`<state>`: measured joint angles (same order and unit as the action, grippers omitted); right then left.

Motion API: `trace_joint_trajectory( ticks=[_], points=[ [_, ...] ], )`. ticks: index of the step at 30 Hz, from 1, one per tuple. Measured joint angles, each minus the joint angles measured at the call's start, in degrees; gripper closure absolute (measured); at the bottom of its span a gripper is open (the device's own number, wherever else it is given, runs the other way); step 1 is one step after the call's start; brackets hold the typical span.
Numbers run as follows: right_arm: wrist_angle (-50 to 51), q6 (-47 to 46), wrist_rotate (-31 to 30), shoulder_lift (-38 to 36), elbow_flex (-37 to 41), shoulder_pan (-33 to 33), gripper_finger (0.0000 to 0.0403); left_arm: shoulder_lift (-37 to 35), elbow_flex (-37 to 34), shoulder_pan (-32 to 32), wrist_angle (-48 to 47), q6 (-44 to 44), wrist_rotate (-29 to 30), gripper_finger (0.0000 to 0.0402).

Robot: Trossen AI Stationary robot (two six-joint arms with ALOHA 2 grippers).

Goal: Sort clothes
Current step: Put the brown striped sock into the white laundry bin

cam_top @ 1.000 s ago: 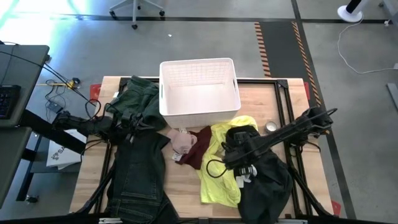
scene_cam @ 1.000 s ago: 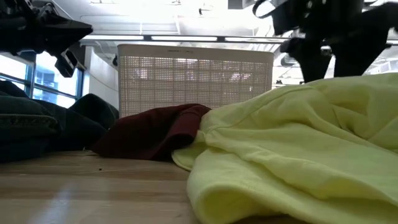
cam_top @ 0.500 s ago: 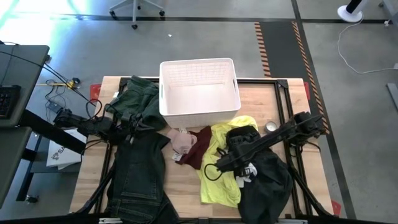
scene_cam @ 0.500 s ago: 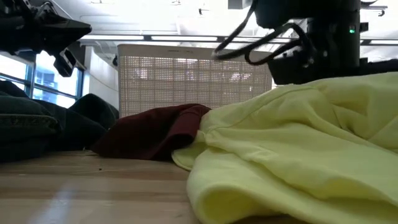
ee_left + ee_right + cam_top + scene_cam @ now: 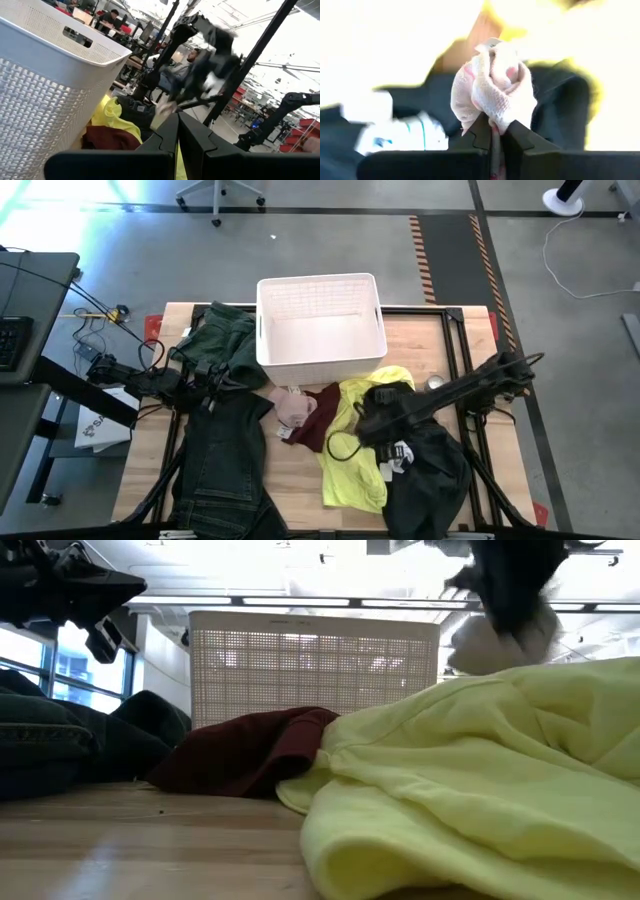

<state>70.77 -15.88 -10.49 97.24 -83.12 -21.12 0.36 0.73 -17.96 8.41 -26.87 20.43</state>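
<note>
My right gripper (image 5: 495, 132) is shut on a small white, pink-flecked cloth (image 5: 492, 82) and hovers over the yellow shirt (image 5: 350, 470) and the black garment (image 5: 430, 480); in the low view it is a blur (image 5: 510, 590). Another small white piece (image 5: 396, 452) lies on the black garment. The maroon piece (image 5: 318, 428) and the beige-pink piece (image 5: 293, 408) lie in front of the white basket (image 5: 320, 280). Jeans (image 5: 225, 470) and a dark green garment (image 5: 220, 340) lie at the left. My left gripper (image 5: 215, 380) is shut and hangs above them, touching nothing. My right gripper pinches the small white cloth between its two fingers, on a bunched fold (image 5: 494, 120) of more than one layer. The fingers come from above. The rest of the cloth bulges in a wad past the fingertips (image 5: 512, 132), lifted clear of the garments below.
The white lattice basket stands at the table's far middle. A small round silver thing (image 5: 436, 384) sits to the right of the yellow shirt. Bare wood (image 5: 295, 480) shows between the jeans and the yellow shirt. People and equipment stand in the room beyond.
My right gripper went down onto the clothes, shut on the small white cloth and rose again with it, drawing back a little to the right. The cloth is now lifted clear above the yellow shirt.
</note>
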Motion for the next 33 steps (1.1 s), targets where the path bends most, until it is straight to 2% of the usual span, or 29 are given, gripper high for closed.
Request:
trace_joint_trajectory(
  ticks=[6, 9, 12, 17, 20, 26, 33],
  points=[
    [-1.97, 6.58, -11.72, -5.87, -15.45, 5.49, 0.0388, 0.0, 0.0, 0.0, 0.11, -0.06, 0.68, 0.0392],
    [-5.85, 13.81, -12.22, -6.54, -23.15, 12.04, 0.0392, 0.0, 0.0, 0.0, 0.36, -0.11, 1.05, 0.0392],
    [-11.39, 19.86, -8.77, -6.34, -27.85, 21.09, 0.0396, 0.0, 0.0, 0.0, 0.54, -0.19, 1.38, 0.0392],
    [-18.1, 21.74, 7.18, -2.3, -28.9, 37.03, 0.0395, 0.0, 0.0, 0.0, 0.5, -1.5, 1.73, 0.0392],
    [-18.37, 21.58, 12.82, 2.77, -28.59, 43.3, 0.0395, 0.0, 0.0, 0.0, 0.5, -2.22, 1.75, 0.0392],
    [-17.36, 22.24, 17.41, 12.43, -28.58, 48.94, 0.0395, 0.0, 0.0, 0.0, 0.48, -2.92, 3.05, 0.0392],
    [-12.2, 23.61, 17.7, 19.61, -28.56, 50.03, 0.0394, 0.0, 0.0, 0.0, 0.48, -3.02, 4.15, 0.0392]
  ],
)
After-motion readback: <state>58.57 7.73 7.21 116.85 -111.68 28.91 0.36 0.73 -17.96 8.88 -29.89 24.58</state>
